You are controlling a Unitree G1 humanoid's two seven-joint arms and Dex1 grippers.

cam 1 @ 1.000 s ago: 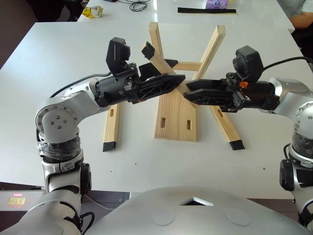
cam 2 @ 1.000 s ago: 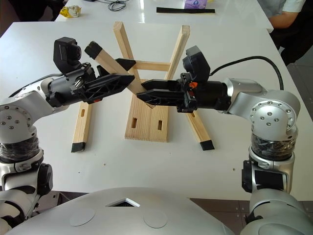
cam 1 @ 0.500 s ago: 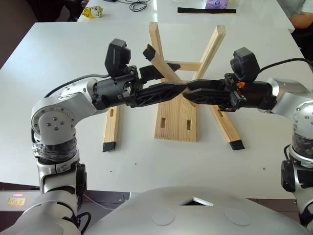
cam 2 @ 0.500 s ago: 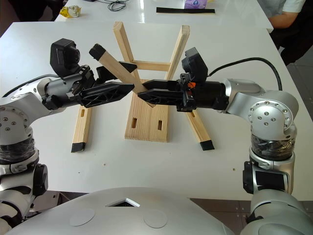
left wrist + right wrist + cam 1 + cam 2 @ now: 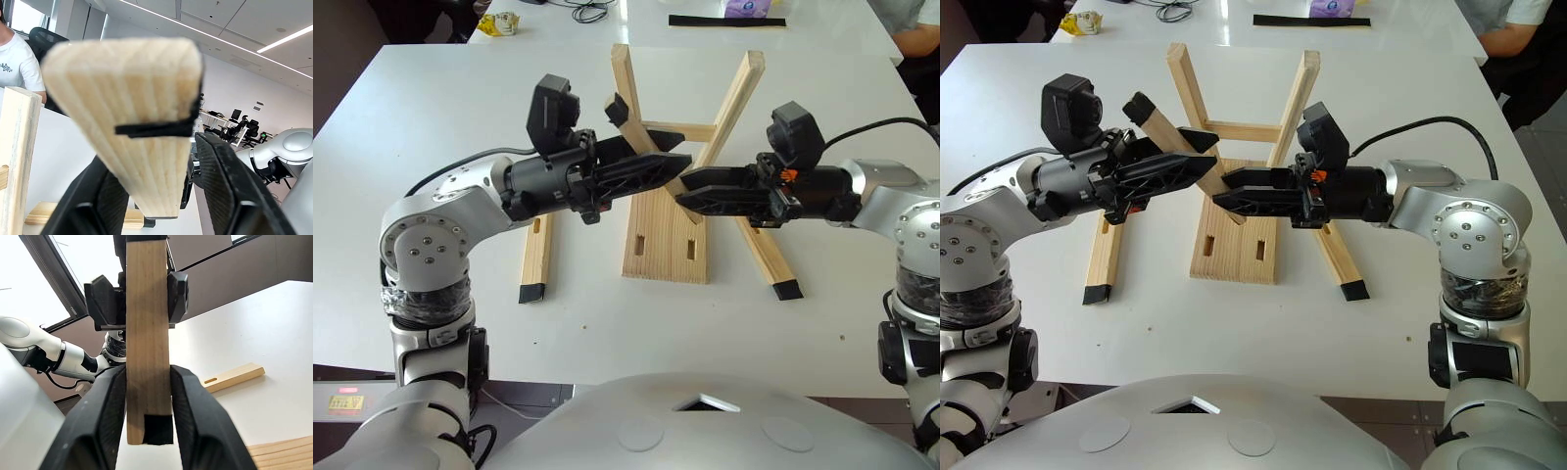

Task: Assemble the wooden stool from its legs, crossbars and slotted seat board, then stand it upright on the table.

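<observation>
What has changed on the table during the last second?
The left claw dipped toward the right claw, then rose again; the right claw sank slightly. The leg they hold shifted a little with them. Both stay shut on it; board, frame and loose leg lay still.

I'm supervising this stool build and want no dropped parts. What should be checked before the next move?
1. Left claw shut on the held leg: ok.
2. Right claw shut on the same leg: ok.
3. Leg seated in the seat board: not ok, it hangs above the board.
4. Board's two slots uncovered: ok.
5. Spare leg lying flat on the table: ok.
</observation>
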